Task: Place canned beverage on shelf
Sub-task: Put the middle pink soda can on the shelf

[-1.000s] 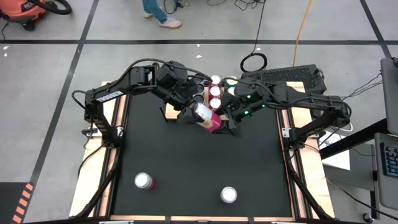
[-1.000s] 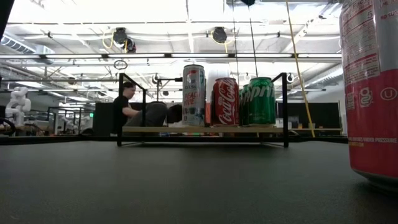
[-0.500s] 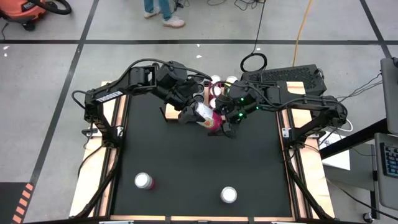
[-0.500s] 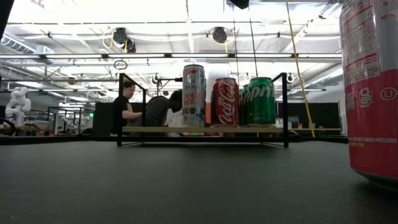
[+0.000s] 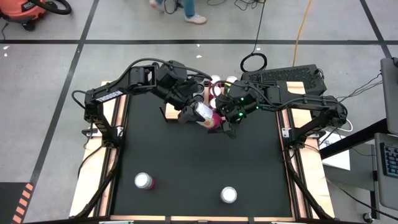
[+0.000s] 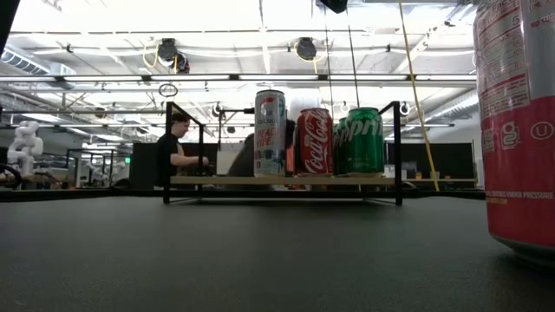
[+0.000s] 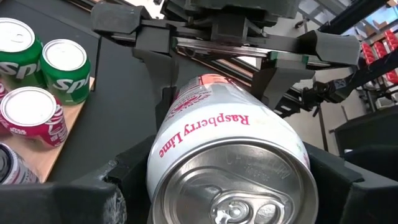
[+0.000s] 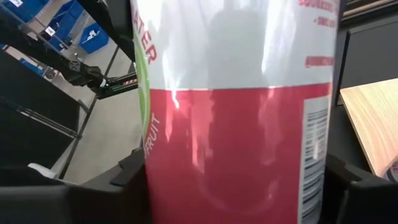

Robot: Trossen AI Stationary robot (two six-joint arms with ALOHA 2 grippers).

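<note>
Left gripper point(image 5: 194, 113) is clamping a white-and-pink "Raspberry Lime" drink can point(image 5: 206, 117), holding it tilted in the air over the far middle of the black table mat point(image 5: 186, 165), just beside the shelf's near edge. Right gripper point(image 5: 222, 122) is meeting it from the opposite side, its 2 dark fingers point(image 7: 163, 74) straddling the can's body; whether they are pressing on it I cannot tell.

Beneath both arms, the mat is covering the table top. At its far edge, the flat light-brown wooden shelf point(image 6: 286, 181) with black end brackets is carrying several upright cans, among them a tall silver can point(image 6: 270, 133), a red Coca-Cola can point(image 6: 314, 141) and a green Sprite can point(image 6: 365, 140), standing side by side. The held can is not yet resting on the board.

On the near part of the mat, 2 more cans are standing well apart: a silver-topped pink can point(image 5: 143, 181) toward the left arm's side and a silver-topped can point(image 5: 228, 195) toward the right arm's side.

Beyond the table, a person in dark clothes point(image 6: 178, 143) is sitting in the room.
</note>
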